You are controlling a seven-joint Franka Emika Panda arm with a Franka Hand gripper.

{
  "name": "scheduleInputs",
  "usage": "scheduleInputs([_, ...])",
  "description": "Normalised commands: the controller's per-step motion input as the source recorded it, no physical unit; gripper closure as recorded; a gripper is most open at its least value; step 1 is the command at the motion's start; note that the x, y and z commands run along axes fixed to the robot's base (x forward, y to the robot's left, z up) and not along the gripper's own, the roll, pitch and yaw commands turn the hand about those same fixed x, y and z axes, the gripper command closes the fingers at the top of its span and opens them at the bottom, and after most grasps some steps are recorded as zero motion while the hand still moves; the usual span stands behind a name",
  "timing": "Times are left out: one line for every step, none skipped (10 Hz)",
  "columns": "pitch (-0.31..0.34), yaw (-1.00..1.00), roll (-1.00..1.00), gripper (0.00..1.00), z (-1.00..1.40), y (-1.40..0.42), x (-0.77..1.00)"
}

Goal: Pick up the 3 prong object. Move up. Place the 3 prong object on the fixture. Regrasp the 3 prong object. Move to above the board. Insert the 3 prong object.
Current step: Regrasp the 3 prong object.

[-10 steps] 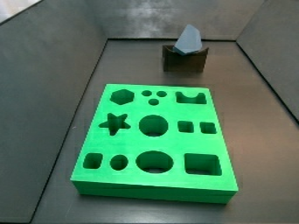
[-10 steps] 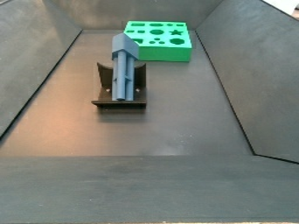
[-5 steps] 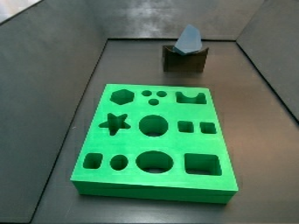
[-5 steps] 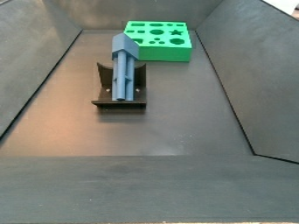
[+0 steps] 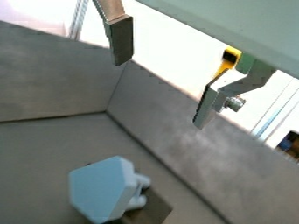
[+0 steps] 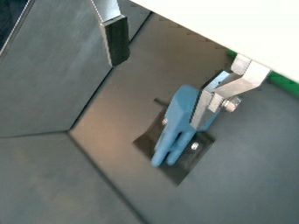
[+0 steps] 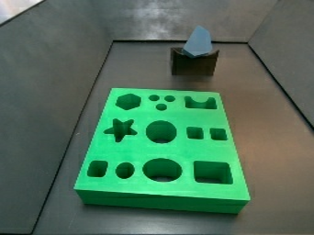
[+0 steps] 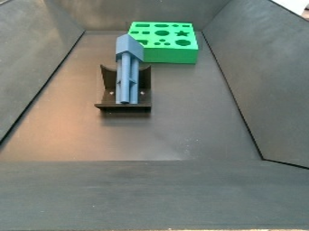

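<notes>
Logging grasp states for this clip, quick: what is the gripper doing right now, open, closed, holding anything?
Gripper: open and empty, above the pale grey-blue pointed block, which rests on the dark brown notched fixture.

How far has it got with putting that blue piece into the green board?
Done: the 3 prong object rests on the fixture. In hand: the gripper, seen only in the wrist views, hangs open and empty above it, ready to regrasp. Left: regrasping, carrying it over the board, inserting it.
</notes>
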Motion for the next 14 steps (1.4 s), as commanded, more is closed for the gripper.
scheduleInputs([0.231,0.21,0.93,0.0,-0.01,-0.05,0.1])
scheduleInputs([0.204,0.23,0.74,0.0,-0.01,-0.05,0.11])
scheduleInputs([0.17,0.24,0.55,0.0,-0.01,-0.06,0.11])
scheduleInputs([0.134,0.25,0.37,0.0,-0.01,-0.05,0.11])
scheduleInputs([0.092,0.25,0.26,0.0,0.0,-0.04,0.1])
scheduleInputs([0.035,0.24,0.18,0.0,0.0,-0.04,0.09])
scheduleInputs([0.004,0.22,0.16,0.0,-0.01,-0.05,0.09])
scheduleInputs([-0.046,0.26,0.26,0.0,-1.0,0.04,0.03])
scheduleInputs([-0.06,0.21,0.26,0.0,-1.0,0.04,0.04])
scheduleInputs([-0.088,0.17,0.23,0.0,-1.0,0.04,0.05])
scheduleInputs([-0.109,0.12,0.19,0.0,-1.0,0.03,0.05])
scheduleInputs([-0.128,0.08,0.14,0.0,-1.0,0.03,0.06])
scheduleInputs([-0.131,0.04,0.11,0.0,-1.0,0.02,0.07])
scheduleInputs([-0.126,0.01,0.09,0.0,-1.0,0.02,0.08])
